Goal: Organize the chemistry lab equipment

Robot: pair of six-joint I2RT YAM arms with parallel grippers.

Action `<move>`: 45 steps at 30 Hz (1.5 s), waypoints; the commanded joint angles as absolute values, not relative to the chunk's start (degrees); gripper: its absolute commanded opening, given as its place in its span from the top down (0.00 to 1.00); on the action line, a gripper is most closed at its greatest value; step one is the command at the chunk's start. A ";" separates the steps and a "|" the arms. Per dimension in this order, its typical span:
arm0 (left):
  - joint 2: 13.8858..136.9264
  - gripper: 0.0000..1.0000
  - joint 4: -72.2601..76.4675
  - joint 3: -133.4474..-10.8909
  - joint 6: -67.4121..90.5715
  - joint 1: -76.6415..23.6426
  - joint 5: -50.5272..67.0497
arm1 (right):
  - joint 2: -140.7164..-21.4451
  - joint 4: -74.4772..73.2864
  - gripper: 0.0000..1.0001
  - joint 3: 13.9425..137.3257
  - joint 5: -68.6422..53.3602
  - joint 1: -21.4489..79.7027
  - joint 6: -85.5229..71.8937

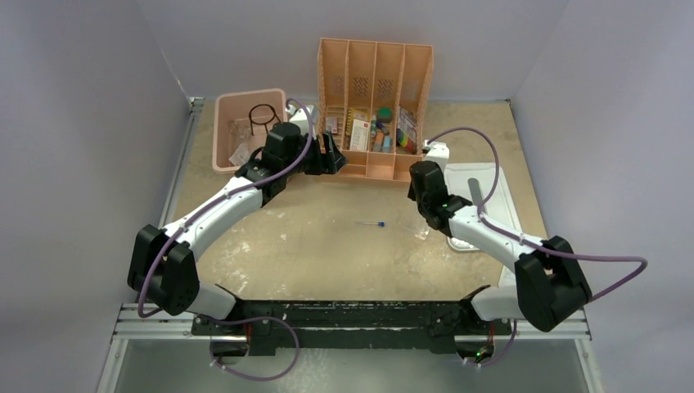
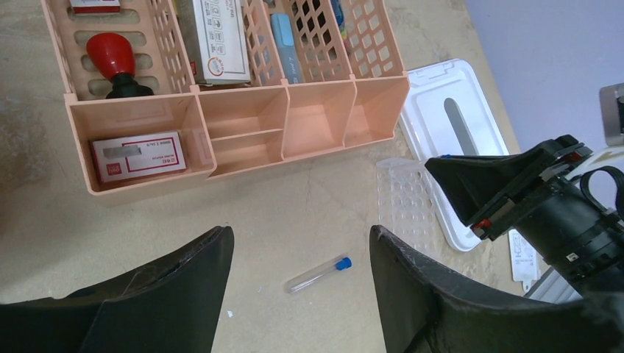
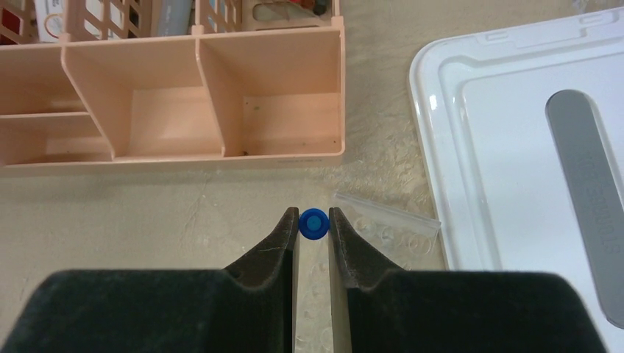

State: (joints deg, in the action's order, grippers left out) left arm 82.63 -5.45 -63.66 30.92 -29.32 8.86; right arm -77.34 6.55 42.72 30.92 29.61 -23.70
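Right wrist, blue-capped tube (image 3: 313, 225) clamped between right claw (image 3: 313, 215), left claw (image 2: 299, 235) apart

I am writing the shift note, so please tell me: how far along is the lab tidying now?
Done: the tripod and packets lie in the pink bin. In hand: the right gripper is shut on one tube, upright over the rack beside the white lid. Left: a second tube lies loose on the table, below the open left gripper.
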 commanded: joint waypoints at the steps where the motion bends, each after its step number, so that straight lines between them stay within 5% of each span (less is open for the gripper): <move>1: 82.28 0.33 -4.27 -66.53 31.28 -29.18 8.45 | -74.05 6.58 0.85 43.75 32.41 29.63 -22.88; 45: 82.27 0.34 -4.37 -65.82 31.44 -29.18 8.22 | -79.58 5.03 0.87 42.75 35.50 29.66 -22.07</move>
State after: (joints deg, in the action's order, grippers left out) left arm 82.63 -5.48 -63.66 32.18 -29.32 8.71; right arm -78.39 4.16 43.05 34.46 29.61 -22.79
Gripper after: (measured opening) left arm 0.669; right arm 0.186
